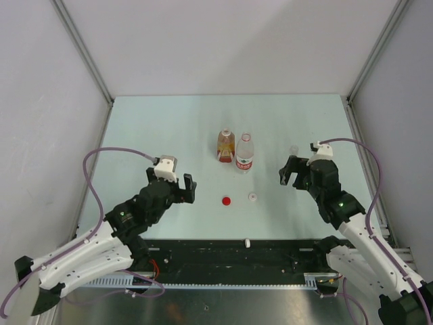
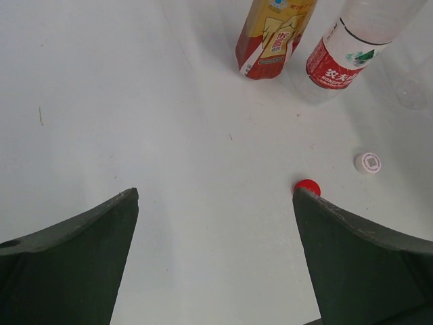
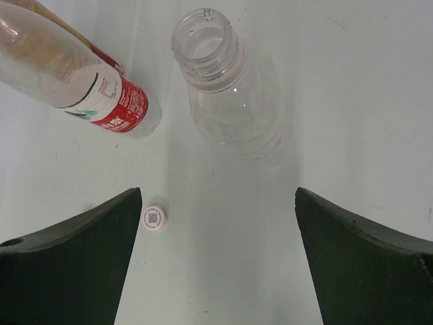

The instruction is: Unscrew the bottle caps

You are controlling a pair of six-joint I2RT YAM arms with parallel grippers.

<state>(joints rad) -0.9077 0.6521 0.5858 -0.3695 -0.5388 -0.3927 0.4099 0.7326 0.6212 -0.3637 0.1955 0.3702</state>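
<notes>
Left pincer [image 2: 216, 193] spread wide, gripping nothing, right pincer [image 3: 218, 193] spread wide, gripping nothing, neither touching anything.

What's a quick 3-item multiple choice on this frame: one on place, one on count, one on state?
1. Where is the red cap?
A. Screwed onto a bottle
B. Loose on the table, left of a white cap
C. Fallen off the table
2. How many bottles stand on the table?
A. Two
B. Four
C. Three
3. The neck of the plain clear bottle is:
A. Open, no cap
B. Capped in white
C. Capped in red

Answers: 1 B, it lies on bare table beside the white cap. 2 C, the amber bottle, the red-labelled bottle and the plain clear bottle. 3 A, the right wrist view shows bare threads.
</notes>
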